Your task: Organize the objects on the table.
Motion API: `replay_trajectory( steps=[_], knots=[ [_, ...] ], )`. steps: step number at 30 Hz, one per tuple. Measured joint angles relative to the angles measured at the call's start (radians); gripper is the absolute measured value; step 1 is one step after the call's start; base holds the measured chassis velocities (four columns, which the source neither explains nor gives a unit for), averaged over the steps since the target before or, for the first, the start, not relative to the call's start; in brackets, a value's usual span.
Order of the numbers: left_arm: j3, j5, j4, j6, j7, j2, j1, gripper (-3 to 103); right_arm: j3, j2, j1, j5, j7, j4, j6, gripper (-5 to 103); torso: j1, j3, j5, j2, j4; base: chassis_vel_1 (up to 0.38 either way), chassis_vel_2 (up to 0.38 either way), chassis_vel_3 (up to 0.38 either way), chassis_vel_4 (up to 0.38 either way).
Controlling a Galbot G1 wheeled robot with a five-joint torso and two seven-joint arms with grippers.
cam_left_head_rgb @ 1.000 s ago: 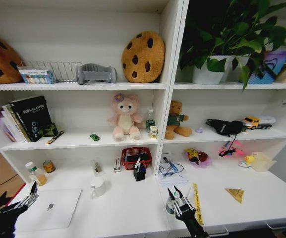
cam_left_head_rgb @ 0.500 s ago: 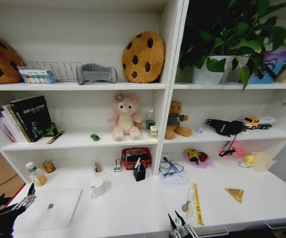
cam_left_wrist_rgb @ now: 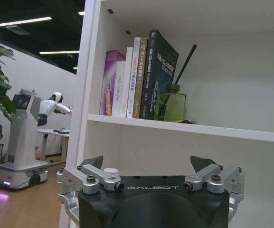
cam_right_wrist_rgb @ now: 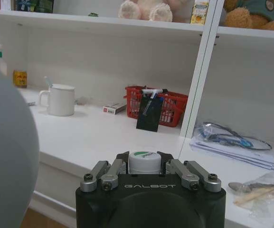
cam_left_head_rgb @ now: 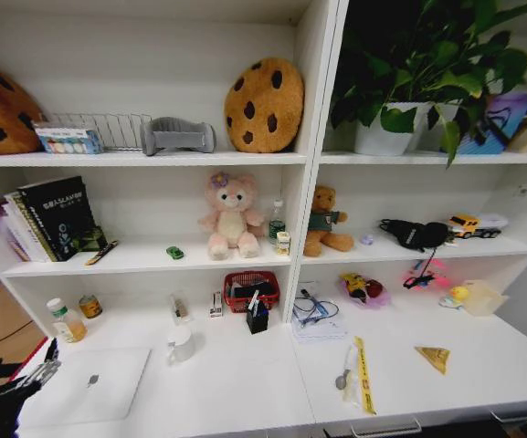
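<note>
My right gripper (cam_right_wrist_rgb: 144, 157) is shut on a small round white container (cam_right_wrist_rgb: 144, 165) with a green mark on its lid, held in front of the table (cam_right_wrist_rgb: 103, 137). At the table's left end my left gripper (cam_left_head_rgb: 47, 362) hangs beside the silver laptop (cam_left_head_rgb: 85, 388). Its fingers (cam_left_wrist_rgb: 91, 164) stand wide open with nothing between them. A white mug (cam_left_head_rgb: 181, 345) stands mid-table, also seen as the mug (cam_right_wrist_rgb: 61, 99) in the right wrist view. The green toy car (cam_left_head_rgb: 174, 253) and a green-capped bottle (cam_left_head_rgb: 277, 222) sit on the shelf above.
A red basket (cam_left_head_rgb: 251, 287) and black pen holder (cam_left_head_rgb: 258, 318) stand at the back. A bagged spoon (cam_left_head_rgb: 345, 374), yellow strip (cam_left_head_rgb: 363, 374), yellow wedge (cam_left_head_rgb: 435, 358) and papers (cam_left_head_rgb: 316, 321) lie on the right. Shelves with books (cam_left_wrist_rgb: 141, 78) and plush toys rise behind.
My right gripper has moved out of the head view, still holding the container. The left gripper has sunk slightly.
</note>
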Motion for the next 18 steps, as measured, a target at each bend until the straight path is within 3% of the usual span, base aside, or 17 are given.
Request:
replay_trajectory(
  steps=[9,18],
  knots=[
    [0.0,0.007,0.004,0.002,0.0,-0.003,-0.005,100,0.011,0.001,-0.013,-0.02,0.004,-0.162,0.074,30,0.0,0.0,0.0001,0.0,-0.0002,0.0,0.0,0.0,0.0],
    [0.002,0.015,0.0,0.005,0.0,-0.007,-0.006,100,-0.003,0.016,0.072,0.009,0.012,-0.302,0.084,30,0.0,0.0,0.0001,0.0,0.0,0.0,0.0,0.0,0.0]
  ],
)
